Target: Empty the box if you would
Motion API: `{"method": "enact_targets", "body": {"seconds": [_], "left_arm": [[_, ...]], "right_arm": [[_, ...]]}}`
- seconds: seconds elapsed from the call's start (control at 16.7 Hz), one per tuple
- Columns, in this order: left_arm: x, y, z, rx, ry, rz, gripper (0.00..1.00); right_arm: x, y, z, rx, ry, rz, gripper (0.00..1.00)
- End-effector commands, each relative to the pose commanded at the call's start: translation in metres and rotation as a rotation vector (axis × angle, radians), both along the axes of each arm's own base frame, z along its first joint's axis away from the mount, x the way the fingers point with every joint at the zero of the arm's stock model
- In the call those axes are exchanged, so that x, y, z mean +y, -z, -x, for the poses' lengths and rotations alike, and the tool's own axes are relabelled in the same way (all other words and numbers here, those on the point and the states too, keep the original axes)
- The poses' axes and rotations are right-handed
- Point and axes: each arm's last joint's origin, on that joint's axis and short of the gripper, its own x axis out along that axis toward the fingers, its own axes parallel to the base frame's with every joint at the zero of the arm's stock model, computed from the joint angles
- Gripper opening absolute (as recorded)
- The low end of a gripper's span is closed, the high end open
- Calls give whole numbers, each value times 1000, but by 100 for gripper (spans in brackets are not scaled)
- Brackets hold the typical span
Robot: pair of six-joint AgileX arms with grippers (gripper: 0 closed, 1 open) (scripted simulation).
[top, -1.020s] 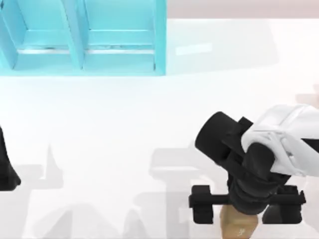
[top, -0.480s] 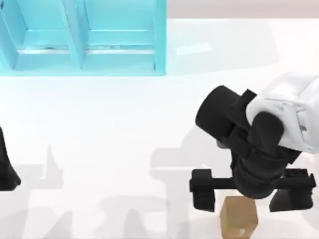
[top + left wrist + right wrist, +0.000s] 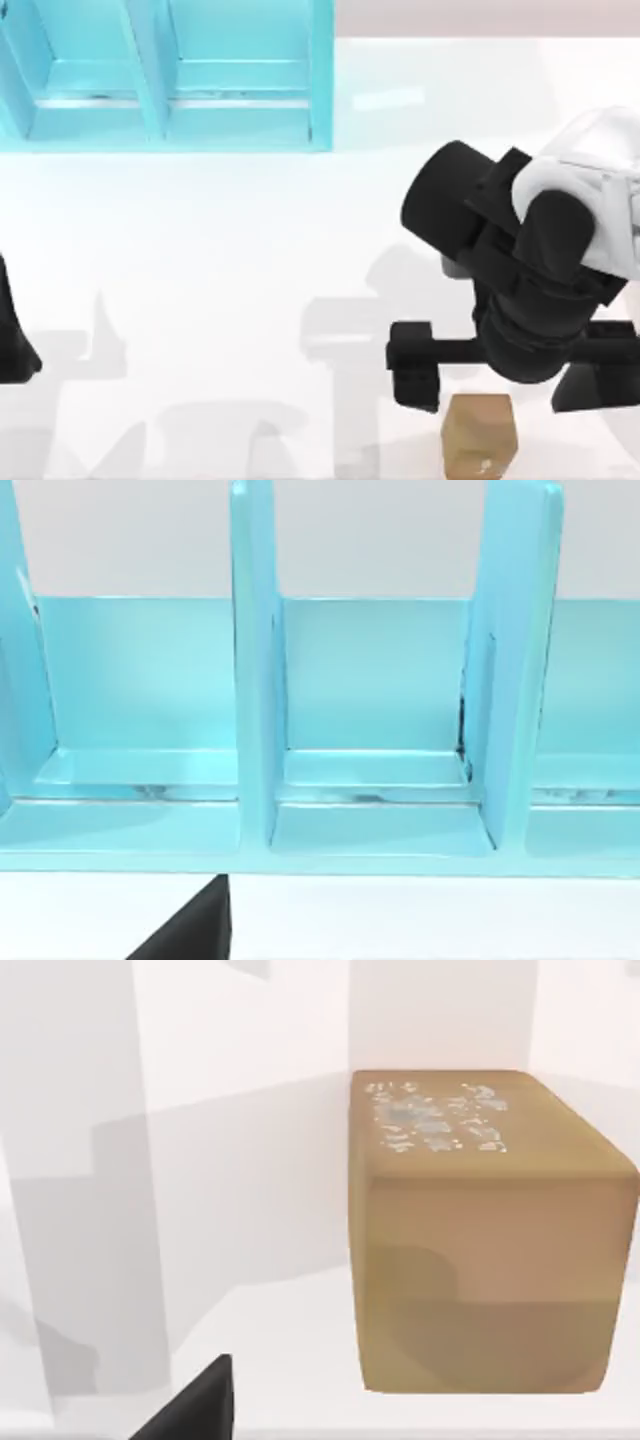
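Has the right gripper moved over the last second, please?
Yes. In the top view the right gripper has drawn back from the brown block, toward the blue box, uncovering the block, which lies where it was.

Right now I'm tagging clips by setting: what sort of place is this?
Likely a simulated tabletop workcell: a plain white table, a blue compartmented box, a brown block and my right gripper.

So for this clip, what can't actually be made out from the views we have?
- Right gripper, top view: its own arm covers its middle, but the fingers are visibly wide open.
- Brown block, top view: cut off by the bottom edge; the print on it in the right wrist view is too fine to read.
- Left gripper, top view: cut off by the left edge.
- Blue box, both top and left wrist views: outer compartments run past the edges.
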Motion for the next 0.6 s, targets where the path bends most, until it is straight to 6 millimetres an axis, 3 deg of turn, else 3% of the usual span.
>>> {"method": "enact_targets", "body": {"seconds": [0.12,0.3,0.42,0.6], "left_arm": [[0,0,0,0,0,0,100],[0,0,0,0,0,0,100],[0,0,0,0,0,0,100],[0,0,0,0,0,0,100]], "right_arm": [[-1,0,-3,2,0,2,100],[-10,-4,-28,13,2,11,100],[-26,-8,-55,19,4,13,100],[-67,-15,-103,31,9,12,100]]}}
